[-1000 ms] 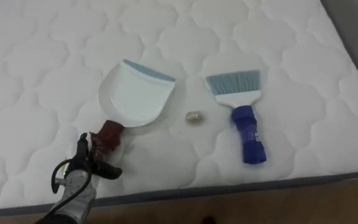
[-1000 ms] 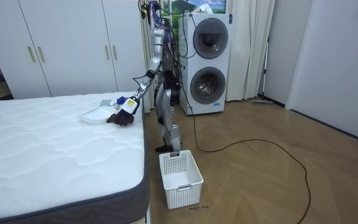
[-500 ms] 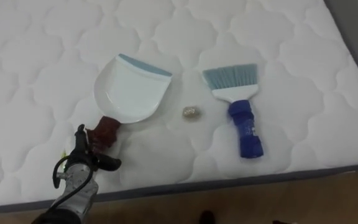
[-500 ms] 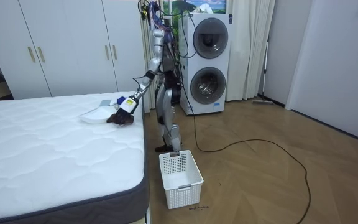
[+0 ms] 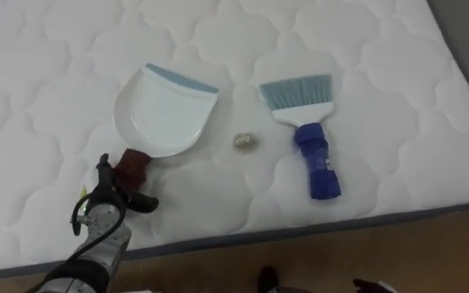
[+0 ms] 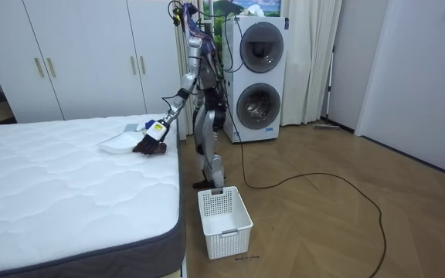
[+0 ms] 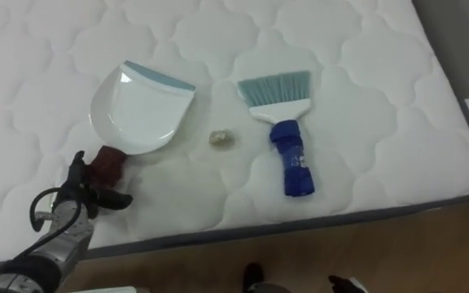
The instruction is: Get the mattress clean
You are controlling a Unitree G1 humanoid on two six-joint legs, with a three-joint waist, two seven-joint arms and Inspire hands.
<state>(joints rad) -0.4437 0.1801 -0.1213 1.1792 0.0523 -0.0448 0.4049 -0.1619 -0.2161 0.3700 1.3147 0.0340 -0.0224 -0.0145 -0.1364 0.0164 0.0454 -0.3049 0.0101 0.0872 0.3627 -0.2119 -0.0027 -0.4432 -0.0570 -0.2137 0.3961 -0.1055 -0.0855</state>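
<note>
Across most of the eye views lies the white bed (image 5: 365,89), and the robot stands at its edge. Everything sits a bit higher and more to the left in the picture than a moment ago. That is just the head moving; nothing on the bed moves. Upper left of the middle is the white dustpan (image 5: 161,118), with its dark red handle (image 5: 130,168) pointing down at me. Right of it lies the brush (image 5: 312,146) with the blue grip. At the lower left, my left hand (image 5: 104,213) is a little closer to the handle than before. It is spread out, thumb to the side, and not holding the handle yet. The small crumpled scrap (image 5: 245,142) waits between pan and brush. I think grabbing the handle comes next.
</note>
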